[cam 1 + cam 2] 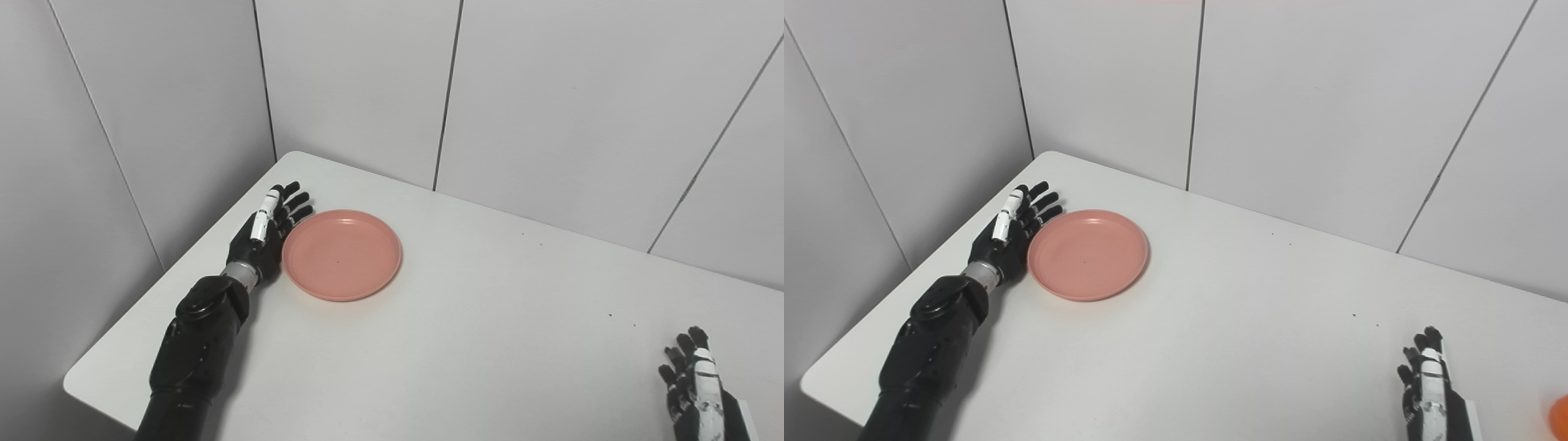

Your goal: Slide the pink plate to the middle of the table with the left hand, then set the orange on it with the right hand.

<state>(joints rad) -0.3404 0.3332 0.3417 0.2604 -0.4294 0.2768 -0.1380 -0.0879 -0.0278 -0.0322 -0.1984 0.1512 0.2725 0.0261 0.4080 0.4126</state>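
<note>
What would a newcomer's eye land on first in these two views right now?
The pink plate, empty, on the white table toward its far left corner. The left hand lies open right against the plate's left rim. Near the bottom right the right hand waits open, with a sliver of the orange at the right eye view's edge.

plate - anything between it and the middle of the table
Nothing visible. The table from the plate toward the middle is bare. The left robot hand sits open at the plate's left edge, on the far side from the path.
</note>
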